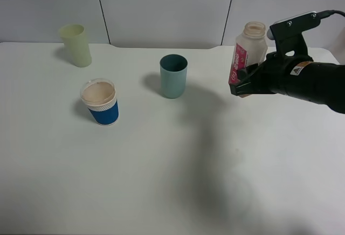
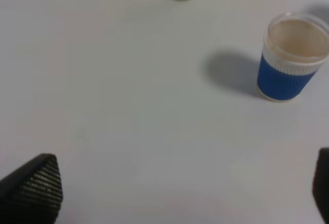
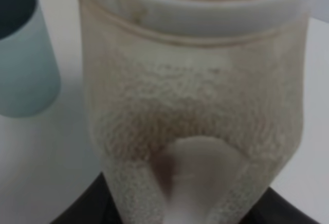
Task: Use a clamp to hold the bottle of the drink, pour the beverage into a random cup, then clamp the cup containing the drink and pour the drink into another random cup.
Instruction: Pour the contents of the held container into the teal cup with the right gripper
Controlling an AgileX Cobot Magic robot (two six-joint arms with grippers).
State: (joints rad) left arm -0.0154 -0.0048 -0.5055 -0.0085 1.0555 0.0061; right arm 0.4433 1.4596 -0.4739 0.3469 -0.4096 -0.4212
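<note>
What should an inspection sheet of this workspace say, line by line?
Surface: white table, no spills seen.
Job's things: bottle held at the right, no cap; teal cup standing at centre; yellow-green cup and blue paper cup standing on the left.
Clutter: nothing seen.
Grippers: right gripper shut on the bottle; left gripper open, empty.
Cables: black cable above the right arm.
Surroundings: grey panelled wall.
</note>
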